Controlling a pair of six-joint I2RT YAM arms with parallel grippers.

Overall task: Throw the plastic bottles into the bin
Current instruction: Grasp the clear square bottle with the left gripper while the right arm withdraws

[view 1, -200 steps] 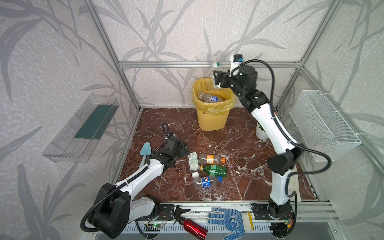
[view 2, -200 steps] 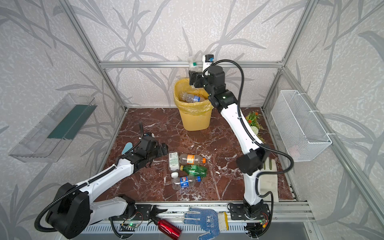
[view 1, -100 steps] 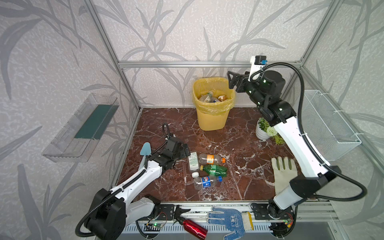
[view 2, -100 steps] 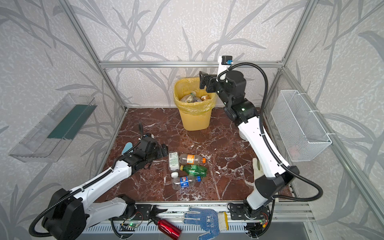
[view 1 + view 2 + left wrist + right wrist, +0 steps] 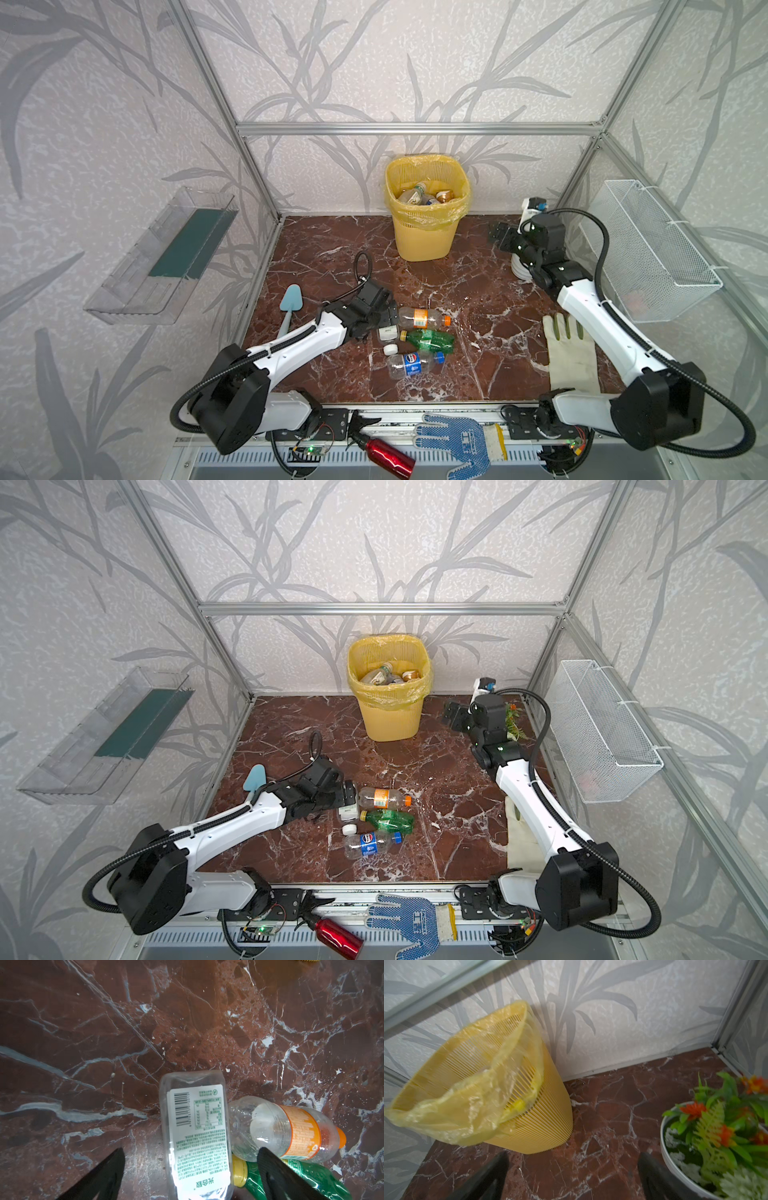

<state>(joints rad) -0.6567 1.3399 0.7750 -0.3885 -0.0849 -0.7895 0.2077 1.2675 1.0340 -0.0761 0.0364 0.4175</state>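
R gripper [image 5: 498, 237] now low beside bin [image 5: 422, 243], jaws wide

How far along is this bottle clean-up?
Done: several bottles lie in the yellow bin. In hand: none gripped; the open left gripper straddles the white-labelled bottle; the right gripper is open, empty. Left: that, plus the orange-labelled bottle, green bottle and blue-labelled bottle.

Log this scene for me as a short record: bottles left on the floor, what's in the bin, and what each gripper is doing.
Bottles on floor: four, lying down: white-label bottle, orange-label bottle, green bottle, blue-label bottle
Bin: upright at the back wall, holding several bottles
Left gripper: open, fingers either side of the white-label bottle
Right gripper: open, empty, between bin and potted plant
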